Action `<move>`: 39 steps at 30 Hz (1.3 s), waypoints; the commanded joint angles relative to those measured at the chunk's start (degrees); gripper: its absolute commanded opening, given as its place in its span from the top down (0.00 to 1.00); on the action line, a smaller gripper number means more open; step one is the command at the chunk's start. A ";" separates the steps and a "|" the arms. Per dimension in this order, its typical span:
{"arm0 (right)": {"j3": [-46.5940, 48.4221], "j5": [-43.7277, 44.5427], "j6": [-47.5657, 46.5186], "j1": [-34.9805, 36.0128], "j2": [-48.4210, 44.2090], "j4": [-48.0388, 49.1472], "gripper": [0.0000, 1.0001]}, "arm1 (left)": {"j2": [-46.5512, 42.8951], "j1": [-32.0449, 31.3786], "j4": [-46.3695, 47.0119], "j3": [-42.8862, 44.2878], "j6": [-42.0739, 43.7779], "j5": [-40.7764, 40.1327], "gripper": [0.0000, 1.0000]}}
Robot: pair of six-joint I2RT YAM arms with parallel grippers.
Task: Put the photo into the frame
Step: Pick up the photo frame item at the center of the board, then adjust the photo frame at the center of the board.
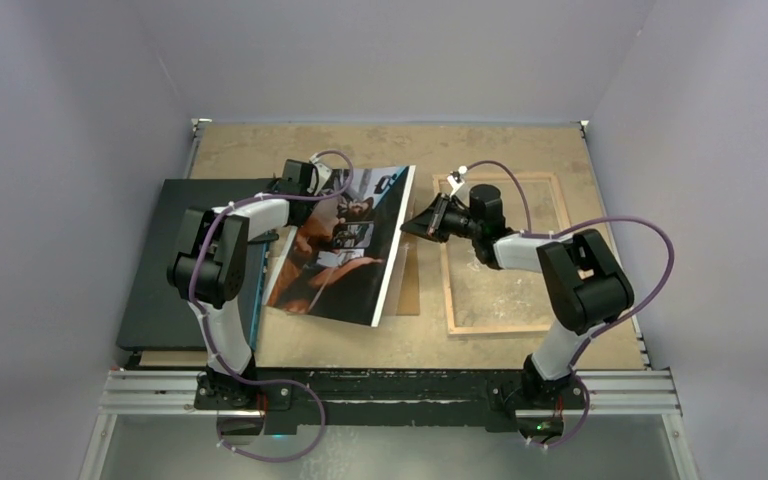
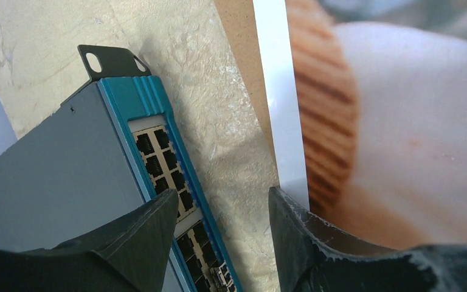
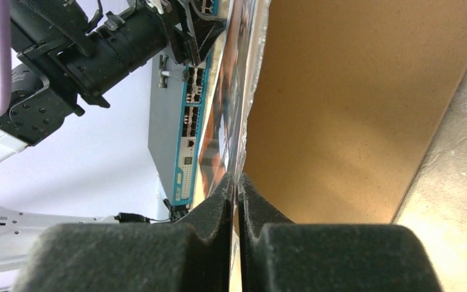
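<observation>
Photo (image 1: 345, 250): tilted up between the arms, left of the frame (image 1: 448, 285).
Right gripper (image 3: 236, 182): pinches its edge.
Left gripper (image 2: 222, 204): jaws apart, gripping nothing, beside the white strip.
Handling: probably light, floppy, slick; hold by the margins.

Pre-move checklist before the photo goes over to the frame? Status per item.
1. Right jaws shut on the photo edge: ok.
2. Left jaws holding the photo: not ok, they are open over its white edge.
3. Frame lying flat, opening bare: ok.
4. Backing board out of the frame: ok, it lies partly under the photo.
5. Photo free of creases: cannot tell.
</observation>
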 commanded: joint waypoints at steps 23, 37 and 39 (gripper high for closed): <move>9.52 10.61 -14.57 -11.73 -25.44 -33.08 1.00 | -1.51 -1.22 -4.59 1.07 -2.11 4.04 0.46; 30.04 30.23 -21.91 -15.98 -33.98 -52.10 1.00 | -3.25 -1.78 -10.48 6.03 -5.20 7.95 0.45; 32.25 31.86 -22.54 -15.99 -33.98 -53.11 1.00 | -3.30 -1.87 -10.54 6.53 -5.25 7.15 0.43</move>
